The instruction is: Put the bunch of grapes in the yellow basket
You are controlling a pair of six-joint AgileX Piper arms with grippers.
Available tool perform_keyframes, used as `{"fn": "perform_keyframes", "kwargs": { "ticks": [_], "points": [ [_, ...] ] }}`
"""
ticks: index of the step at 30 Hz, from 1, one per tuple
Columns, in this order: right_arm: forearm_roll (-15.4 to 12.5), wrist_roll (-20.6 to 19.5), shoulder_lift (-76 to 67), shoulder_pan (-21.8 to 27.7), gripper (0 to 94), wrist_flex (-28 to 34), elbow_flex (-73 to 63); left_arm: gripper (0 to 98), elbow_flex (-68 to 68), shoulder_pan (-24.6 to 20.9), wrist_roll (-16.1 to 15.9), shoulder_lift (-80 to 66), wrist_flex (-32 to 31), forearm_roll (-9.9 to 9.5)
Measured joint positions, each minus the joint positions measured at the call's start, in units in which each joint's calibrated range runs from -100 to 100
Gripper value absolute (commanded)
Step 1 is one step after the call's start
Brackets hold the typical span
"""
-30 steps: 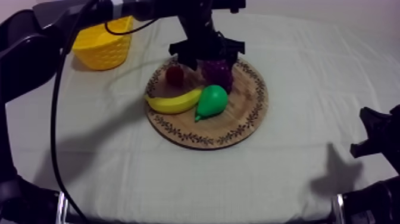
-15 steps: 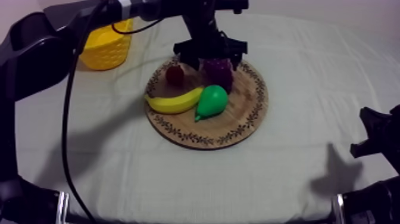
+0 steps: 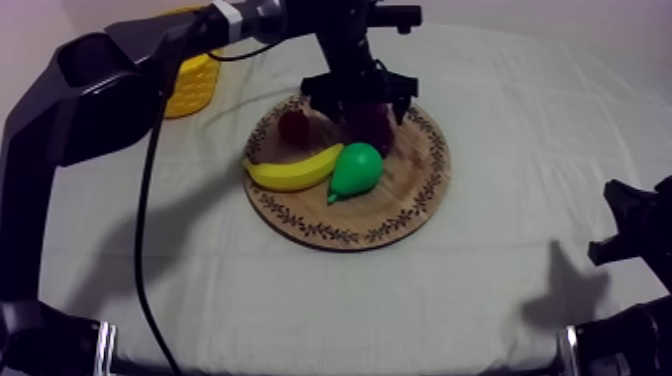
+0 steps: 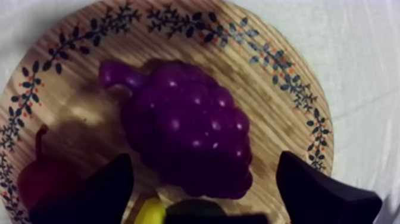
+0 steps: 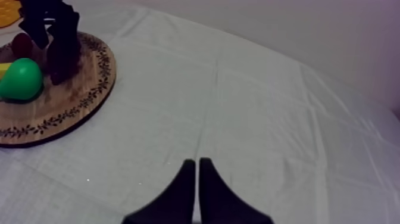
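Note:
The purple bunch of grapes [image 3: 372, 124] lies at the back of the round wooden board [image 3: 400, 200]. My left gripper [image 3: 360, 98] hangs right over it. In the left wrist view the grapes [image 4: 184, 128] sit between the gripper's two black fingers [image 4: 101, 190], which stand wide apart, open, one at each side of the bunch and not touching it. The yellow basket [image 3: 190, 85] stands at the far left, partly behind my left arm. My right gripper [image 5: 196, 164] is shut on nothing, low at the right side of the table [image 3: 630, 230].
On the board also lie a small red fruit [image 3: 293, 126] just left of the grapes, a banana [image 3: 293, 172] and a green pear [image 3: 357, 168] in front of them. The cloth between board and basket is bare.
My left gripper has shifted a little to the right and come down over the grapes. The left arm now covers more of the basket. The right arm has not moved.

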Motion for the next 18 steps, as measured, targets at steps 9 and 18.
{"fn": "perform_keyframes", "kwargs": {
  "ticks": [9,18],
  "points": [
    [0.0,0.0,0.0,0.0,0.5,0.0,0.0,89.2,-5.6,-0.7,-0.6,4.1,2.6,0.76],
    [0.0,0.0,0.0,0.0,0.5,0.0,0.0,83.2,-7.1,-1.2,-0.9,5.5,2.9,1.06]
  ]
}}
